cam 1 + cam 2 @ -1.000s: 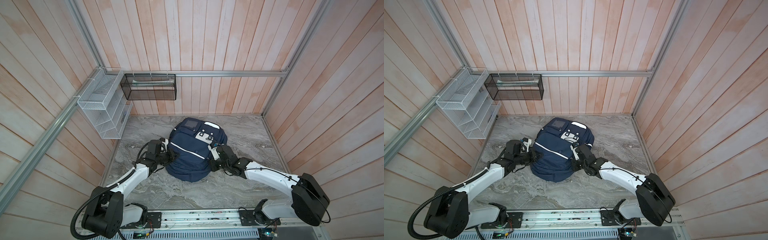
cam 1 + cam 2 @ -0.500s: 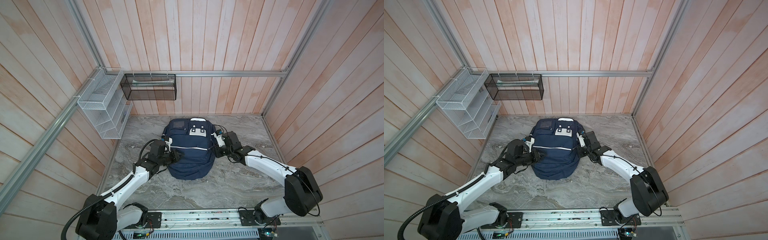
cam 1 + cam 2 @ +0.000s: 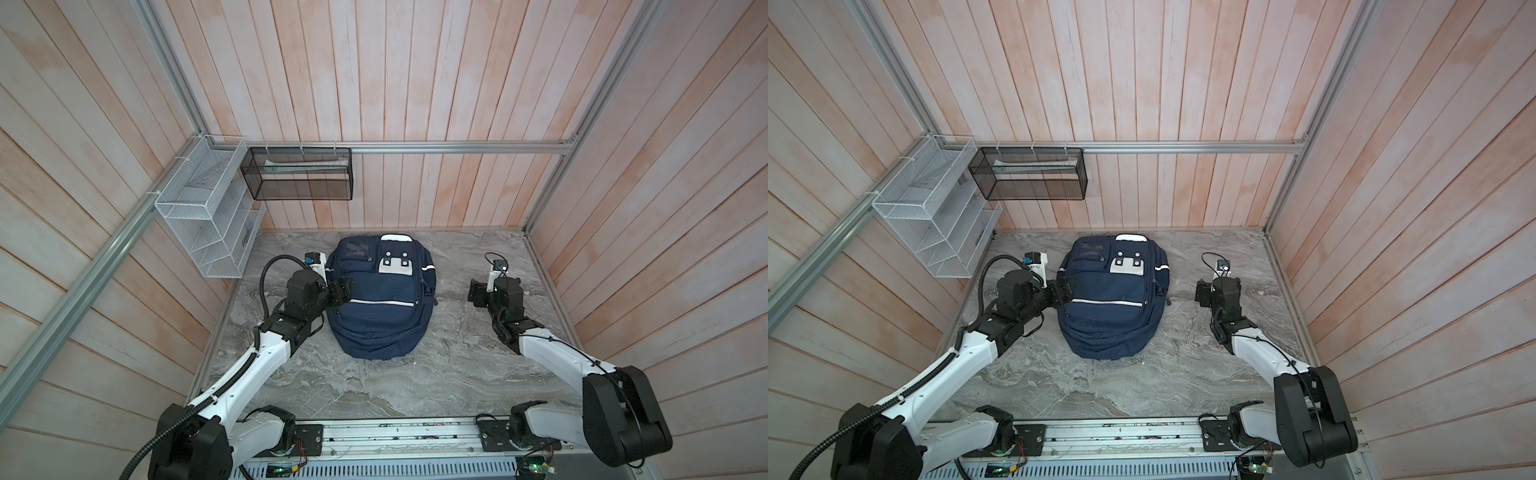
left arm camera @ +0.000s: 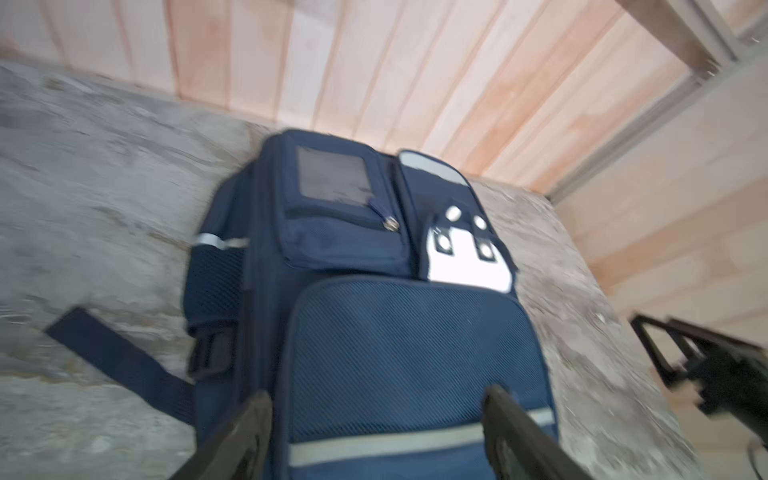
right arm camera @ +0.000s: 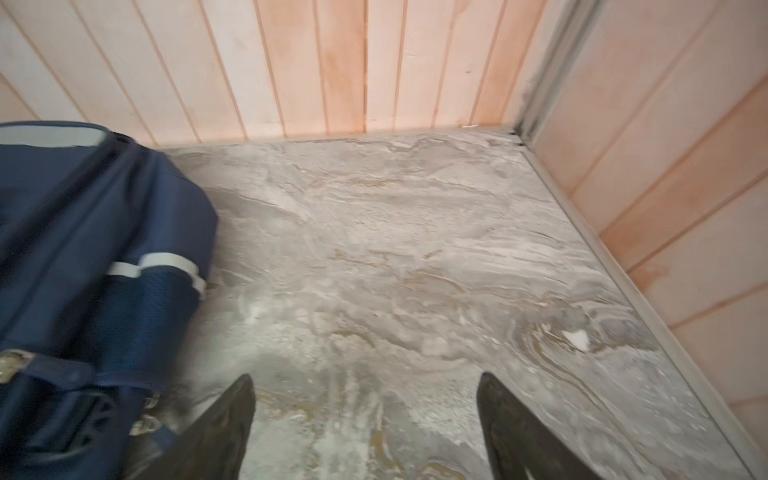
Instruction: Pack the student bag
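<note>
The student bag (image 3: 380, 307) (image 3: 1111, 309), navy with white stripes and a white buttoned patch, lies flat on the marble floor in both top views, its top toward the back wall. My left gripper (image 3: 343, 291) (image 3: 1068, 289) is open at the bag's left edge. In the left wrist view its fingertips (image 4: 376, 399) straddle the front pocket and its white stripe without gripping the bag (image 4: 407, 345). My right gripper (image 3: 478, 293) (image 3: 1202, 293) is open over bare floor, well clear of the bag's right side. The right wrist view shows only floor between the gripper's (image 5: 365, 382) fingertips, with the bag (image 5: 83, 249) off to one side.
A white wire rack (image 3: 203, 224) hangs on the left wall and a black mesh basket (image 3: 299, 176) on the back wall. Wooden walls enclose the floor on three sides. A loose navy strap (image 4: 120, 361) lies on the floor beside the bag.
Both grippers have gone from shut to open and let go of the bag. The bag was straightened and shifted slightly left. The right arm has pulled away to the right.
</note>
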### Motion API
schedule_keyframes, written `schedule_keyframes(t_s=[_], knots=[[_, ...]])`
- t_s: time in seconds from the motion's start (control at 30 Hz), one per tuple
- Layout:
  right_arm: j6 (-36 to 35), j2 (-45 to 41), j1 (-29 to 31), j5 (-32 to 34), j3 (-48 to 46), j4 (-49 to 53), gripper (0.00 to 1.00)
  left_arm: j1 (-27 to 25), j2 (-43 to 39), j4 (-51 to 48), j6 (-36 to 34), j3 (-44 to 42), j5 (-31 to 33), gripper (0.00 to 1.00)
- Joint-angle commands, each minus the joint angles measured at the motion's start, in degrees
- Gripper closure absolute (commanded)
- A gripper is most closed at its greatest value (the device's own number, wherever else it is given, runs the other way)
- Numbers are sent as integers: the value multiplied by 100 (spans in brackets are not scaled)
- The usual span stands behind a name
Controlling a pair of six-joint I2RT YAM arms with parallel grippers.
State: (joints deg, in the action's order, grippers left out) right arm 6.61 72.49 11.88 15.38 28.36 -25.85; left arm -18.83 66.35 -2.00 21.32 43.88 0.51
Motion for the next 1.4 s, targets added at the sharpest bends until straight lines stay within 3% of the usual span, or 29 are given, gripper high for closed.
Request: schedule_keyframes(t_s=[0.0,0.1,0.17,0.37,0.47,0.57,0.67,0.73,0.8,0.87,1.37], knots=[[-684,0,-305,-82,-690,-2195,18,197,245,676,-1096,-216,1550,16],[-1341,428,-515,22,-795,-2488,16,443,433,1196,-1635,-544,2200,12],[-1241,751,-688,109,-734,-2487,16,751,502,1721,-1656,-869,2270,12],[-779,1001,-965,-404,-801,-2815,16,1675,1105,3421,-1930,-1589,1432,15],[-656,1198,-1137,-847,-1461,-4215,17,2157,1688,4606,-1508,-1967,185,16],[-577,1791,-1188,-826,-1840,-5671,14,2187,1952,5003,-1766,-1960,-83,17],[-515,1423,-1296,-1042,-1422,-4259,9,2130,2026,5469,-1917,-2214,-206,16],[-460,1471,-1346,-1087,-1441,-4344,2,2145,2092,6034,-1966,-2525,-408,11],[-446,1480,-1344,-1092,-1465,-4390,2,2138,2347,6927,-2019,-2796,-509,0],[-476,1435,-1338,-1112,-1416,-4246,2,2132,2189,6395,-2044,-2672,-553,0],[-476,1461,-1339,-1121,-1425,-4292,2,2138,2229,6520,-2023,-2707,-543,0]])
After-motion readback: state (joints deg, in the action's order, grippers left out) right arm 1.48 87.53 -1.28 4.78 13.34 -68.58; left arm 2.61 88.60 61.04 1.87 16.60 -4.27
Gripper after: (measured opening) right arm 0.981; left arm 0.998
